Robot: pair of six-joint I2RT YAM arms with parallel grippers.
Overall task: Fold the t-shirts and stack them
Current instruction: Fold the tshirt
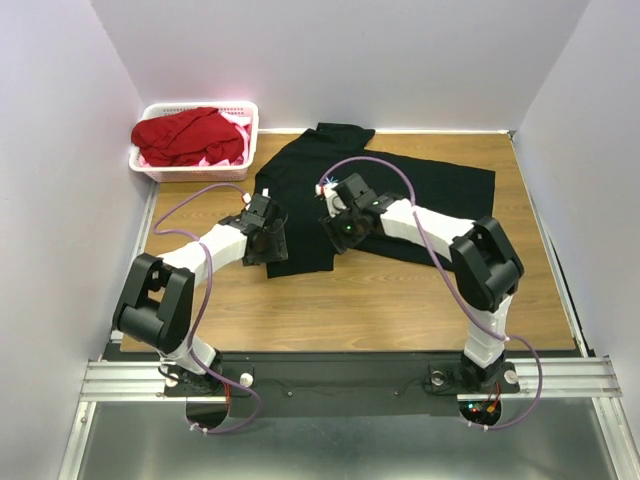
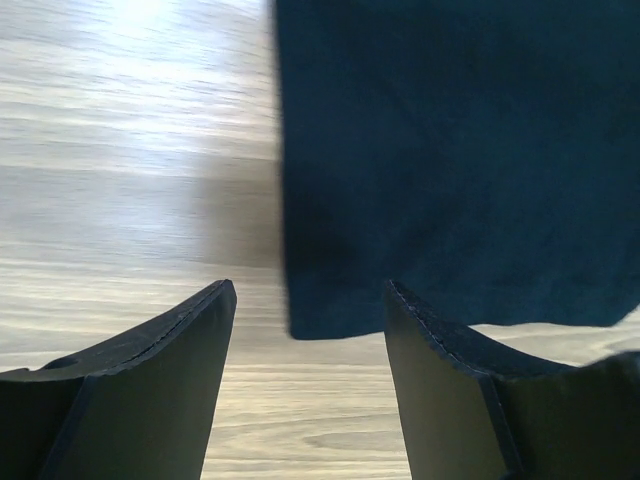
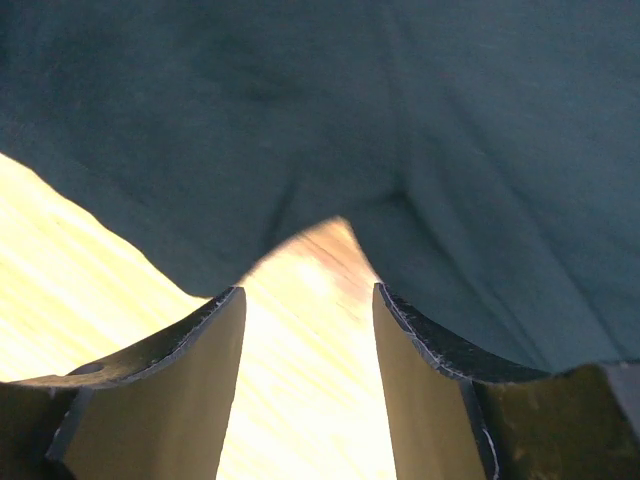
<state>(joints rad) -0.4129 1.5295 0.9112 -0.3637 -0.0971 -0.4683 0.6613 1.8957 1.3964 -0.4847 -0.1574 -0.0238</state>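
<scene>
A large black t-shirt (image 1: 420,185) lies spread across the middle and back of the wooden table, with a narrower flap reaching toward the front. My left gripper (image 1: 270,238) hovers at that flap's near left corner. In the left wrist view it (image 2: 310,300) is open, with bare wood between the fingers and the shirt's corner (image 2: 460,150) just ahead. My right gripper (image 1: 340,226) sits over the shirt's near edge. In the right wrist view it (image 3: 308,300) is open over bright wood where the black cloth (image 3: 350,100) forms a notch. A red t-shirt (image 1: 190,135) is heaped in the basket over some pink cloth (image 1: 240,127).
The white slotted basket (image 1: 160,172) stands at the back left corner. White walls close in the left, back and right sides. Bare wood (image 1: 350,310) runs along the table's front, ahead of the arm bases and the metal rail (image 1: 120,375).
</scene>
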